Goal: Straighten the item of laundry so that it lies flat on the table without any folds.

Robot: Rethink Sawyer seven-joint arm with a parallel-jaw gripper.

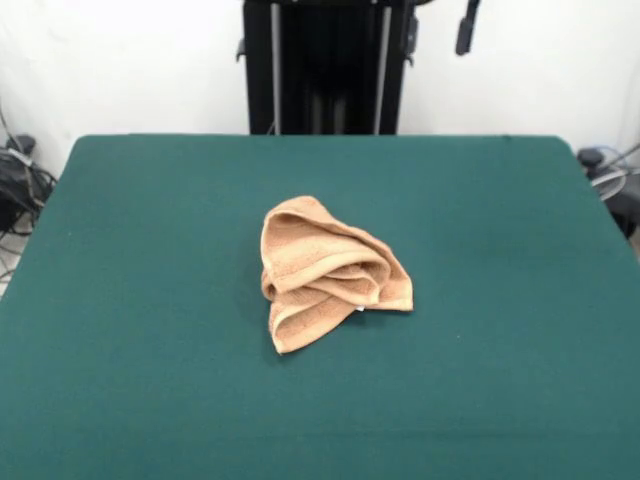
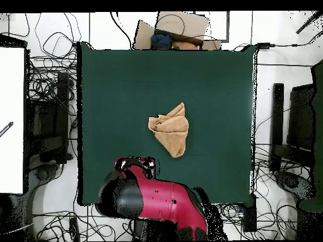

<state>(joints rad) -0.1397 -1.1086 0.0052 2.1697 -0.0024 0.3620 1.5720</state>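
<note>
Front view: towel (image 1: 325, 272) crumpled mid-worktop (image 1: 120, 300), folds overlapping, awaiting spreading; arm (image 2: 158, 198) drawn back, gripper state unreadable

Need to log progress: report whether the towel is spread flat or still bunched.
Bunched. The towel sits in a crumpled heap on the table, with several hemmed folds stacked over one another.

Nubby terry towel (image 1: 325, 272), matt felt table (image 1: 150, 250)

Bulky red arm (image 2: 165, 200), black joints; black pedestal (image 1: 325, 65), seemingly ribbed.
</note>
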